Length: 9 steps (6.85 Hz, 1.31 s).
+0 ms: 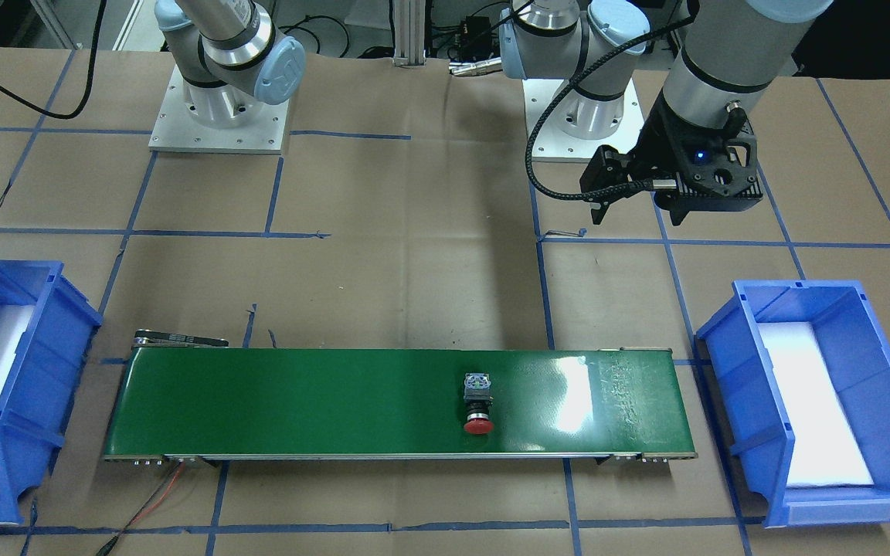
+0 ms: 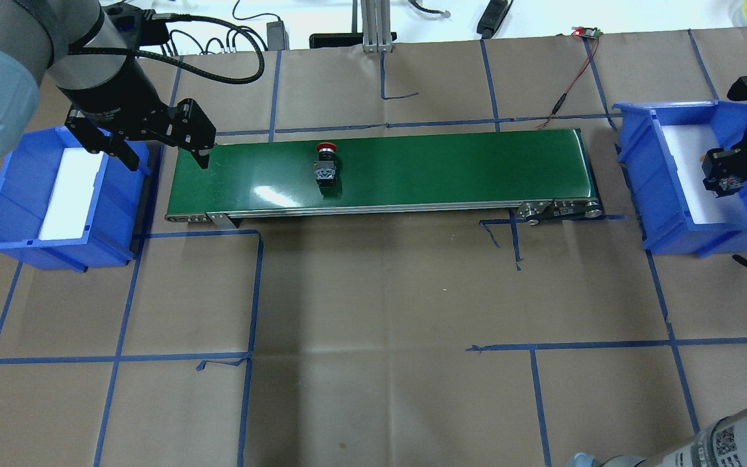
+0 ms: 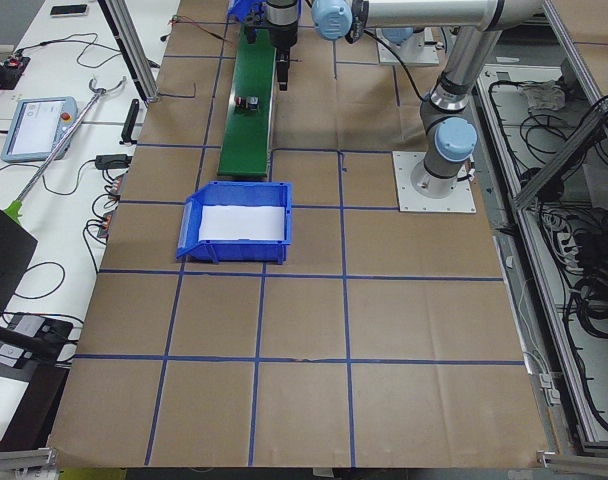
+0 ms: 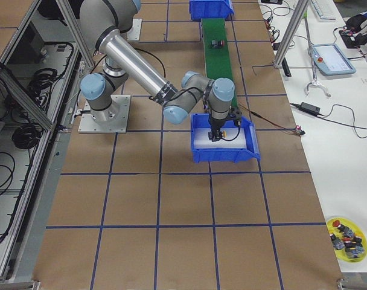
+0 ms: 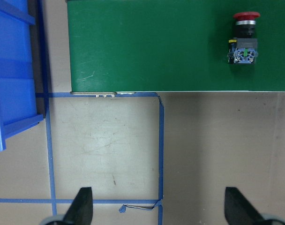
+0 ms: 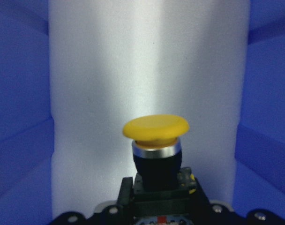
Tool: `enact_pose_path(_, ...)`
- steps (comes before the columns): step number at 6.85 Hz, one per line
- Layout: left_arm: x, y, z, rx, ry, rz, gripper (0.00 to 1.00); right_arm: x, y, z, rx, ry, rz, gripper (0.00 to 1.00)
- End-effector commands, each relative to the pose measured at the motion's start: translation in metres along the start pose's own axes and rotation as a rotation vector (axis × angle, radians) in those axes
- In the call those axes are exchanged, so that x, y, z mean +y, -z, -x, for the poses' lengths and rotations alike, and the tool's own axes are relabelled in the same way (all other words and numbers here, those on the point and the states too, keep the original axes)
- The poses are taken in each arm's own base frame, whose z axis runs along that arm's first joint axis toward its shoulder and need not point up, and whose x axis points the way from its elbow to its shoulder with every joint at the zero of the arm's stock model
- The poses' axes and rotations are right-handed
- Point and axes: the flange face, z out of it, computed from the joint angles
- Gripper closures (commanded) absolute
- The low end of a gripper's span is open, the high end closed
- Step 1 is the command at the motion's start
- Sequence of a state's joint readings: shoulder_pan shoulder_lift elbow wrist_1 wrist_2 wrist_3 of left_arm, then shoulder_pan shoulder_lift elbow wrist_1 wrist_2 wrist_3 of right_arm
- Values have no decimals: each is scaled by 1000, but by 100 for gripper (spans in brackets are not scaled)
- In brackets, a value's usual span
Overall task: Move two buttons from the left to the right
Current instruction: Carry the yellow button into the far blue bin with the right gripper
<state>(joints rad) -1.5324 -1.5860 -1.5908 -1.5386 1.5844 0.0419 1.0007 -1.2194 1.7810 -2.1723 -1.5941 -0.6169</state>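
My right gripper clamps the yellow button above the bin; dropped high, it may bounce out; my left gripper hangs spread wide.

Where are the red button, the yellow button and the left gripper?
red button (image 1: 478, 403): front-facing view, on its black collar.
yellow button (image 6: 155, 127): right wrist view, on its cap.
left gripper (image 2: 168, 162): overhead view, midway between fingertips.

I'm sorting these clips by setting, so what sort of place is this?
Probably a robotics lab test cell: a taped-grid table, a small green conveyor between blue bins, and a teach pendant alongside.
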Motion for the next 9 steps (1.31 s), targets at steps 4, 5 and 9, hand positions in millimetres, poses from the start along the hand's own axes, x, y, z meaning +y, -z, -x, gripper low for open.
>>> enact_pose_path(4, 0, 1, 0, 4, 1, -3, 0, 20, -44, 10, 8, 12, 62, 91)
enact_pose_path(5, 0, 1, -1, 7, 1, -2, 0, 22, -44, 8, 26, 13, 77, 67)
enact_pose_path(9, 0, 2, -1, 7, 2, -6, 0, 9, -16, 6, 51, 7, 30, 0)
